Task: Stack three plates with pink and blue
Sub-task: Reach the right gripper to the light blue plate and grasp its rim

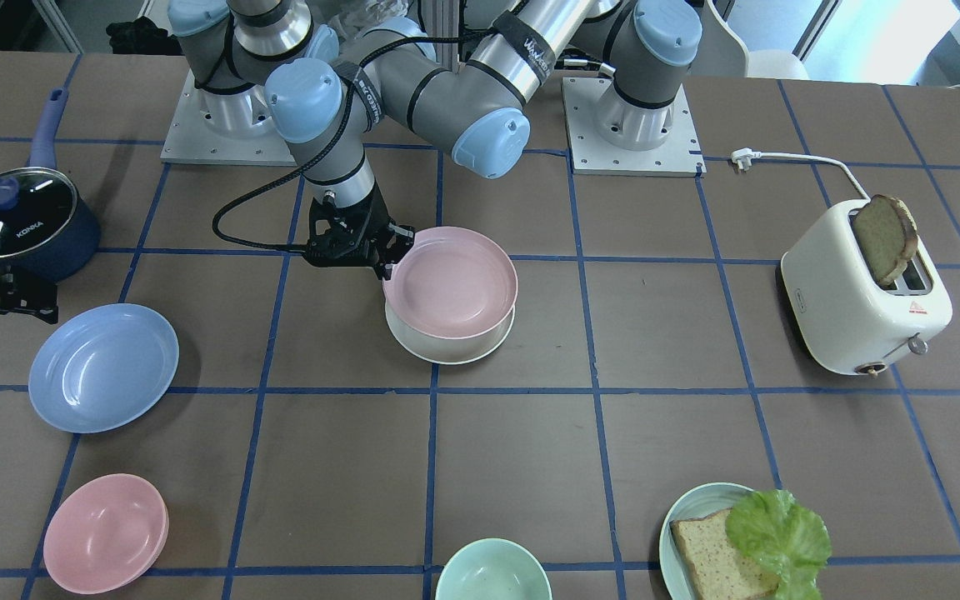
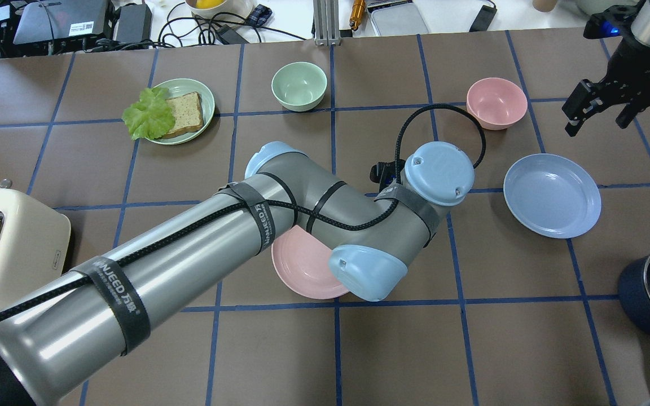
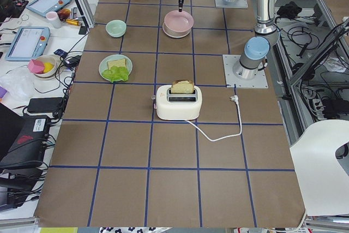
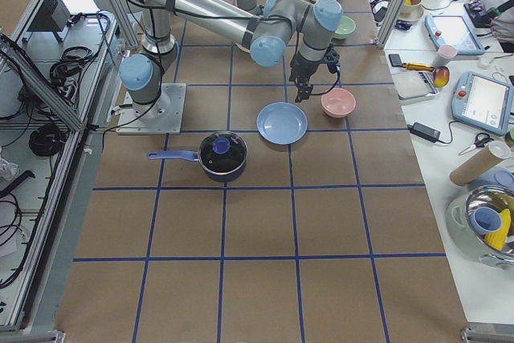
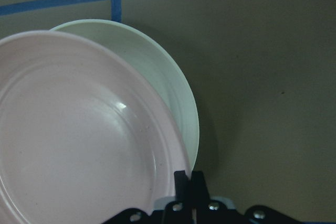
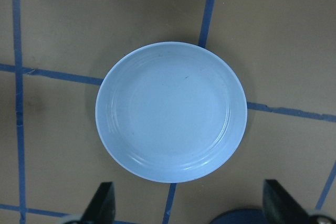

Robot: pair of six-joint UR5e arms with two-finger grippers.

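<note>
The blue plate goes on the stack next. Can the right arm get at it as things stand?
Probably yes: the blue plate lies uncovered, the open right gripper hangs above it, and nothing stands between.

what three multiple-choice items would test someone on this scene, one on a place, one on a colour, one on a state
1. The pink plate is:
A. in the toaster
B. over the cream-white plate
C. on the pot

2. The lone plate below the right gripper is coloured:
A. light blue
B. green
C. cream-white

3. The left gripper is:
A. open, clear of everything
B. shut on the pink plate's rim
C. gripping the pot

Answers:
1. B: the front-facing view shows it above the cream-white one, slightly offset.
2. A: the right wrist view looks straight down on a light blue plate.
3. B: the left wrist view shows the fingers closed on the pink rim.
</note>
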